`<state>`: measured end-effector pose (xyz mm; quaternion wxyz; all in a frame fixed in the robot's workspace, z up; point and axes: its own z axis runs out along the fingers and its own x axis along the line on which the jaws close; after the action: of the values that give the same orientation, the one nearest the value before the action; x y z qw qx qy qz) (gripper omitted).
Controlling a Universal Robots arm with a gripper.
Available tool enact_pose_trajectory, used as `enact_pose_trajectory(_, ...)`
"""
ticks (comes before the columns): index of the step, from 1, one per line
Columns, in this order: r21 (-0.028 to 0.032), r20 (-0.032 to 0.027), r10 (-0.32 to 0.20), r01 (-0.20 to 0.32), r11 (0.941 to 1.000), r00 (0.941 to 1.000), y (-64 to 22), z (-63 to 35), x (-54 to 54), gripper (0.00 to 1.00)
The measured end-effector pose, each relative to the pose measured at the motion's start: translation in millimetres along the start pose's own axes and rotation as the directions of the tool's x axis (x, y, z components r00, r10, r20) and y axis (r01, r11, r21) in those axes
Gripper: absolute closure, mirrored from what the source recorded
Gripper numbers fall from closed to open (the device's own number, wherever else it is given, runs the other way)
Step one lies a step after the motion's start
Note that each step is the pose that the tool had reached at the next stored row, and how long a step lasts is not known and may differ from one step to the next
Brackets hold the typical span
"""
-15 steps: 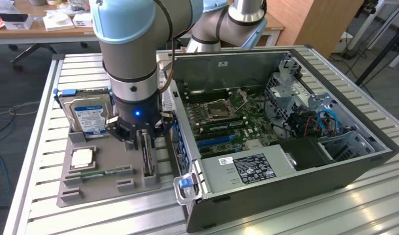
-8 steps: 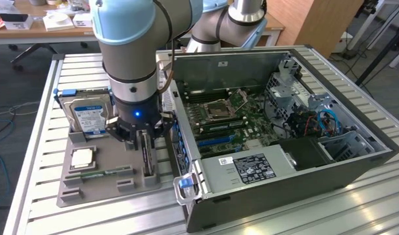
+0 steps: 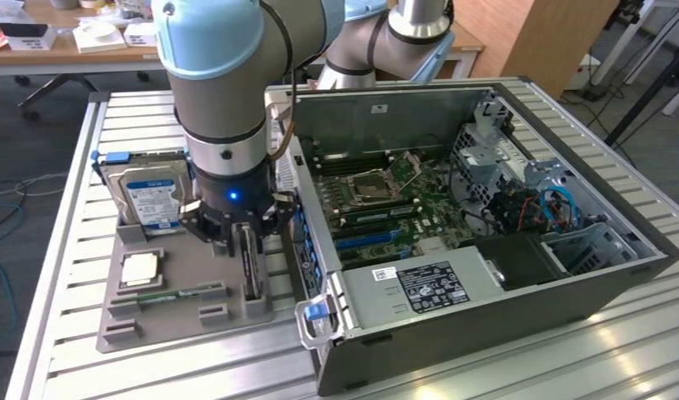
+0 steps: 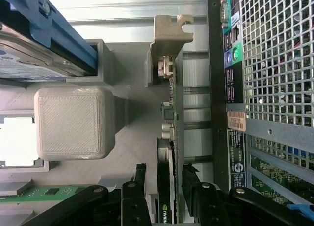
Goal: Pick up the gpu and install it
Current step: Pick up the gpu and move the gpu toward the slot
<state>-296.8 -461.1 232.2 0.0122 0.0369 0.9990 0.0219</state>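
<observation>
Two fingers (image 4: 140,174) of the gripper (image 4: 165,169) straddle the gpu (image 4: 167,137) with small gaps; this thin card seems stiff, light, fragile: hold its flat faces.

A small logo on the thin black gpu (image 4: 165,186) reads NVIDIA; the print on the black power-supply sticker (image 3: 428,283), at five o'clock in the exterior view, is illegible.

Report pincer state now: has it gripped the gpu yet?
pincer: open, fingers on either side of the gpu standing in its tray slot, gaps visible, not clamped.
</observation>
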Motion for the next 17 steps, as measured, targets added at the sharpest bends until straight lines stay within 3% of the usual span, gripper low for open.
enact_pose_trajectory(17, -0.0003, 0.0003, 0.0, 0.0, 1.0, 1.0, -1.4, 1.6, 0.1, 0.57)
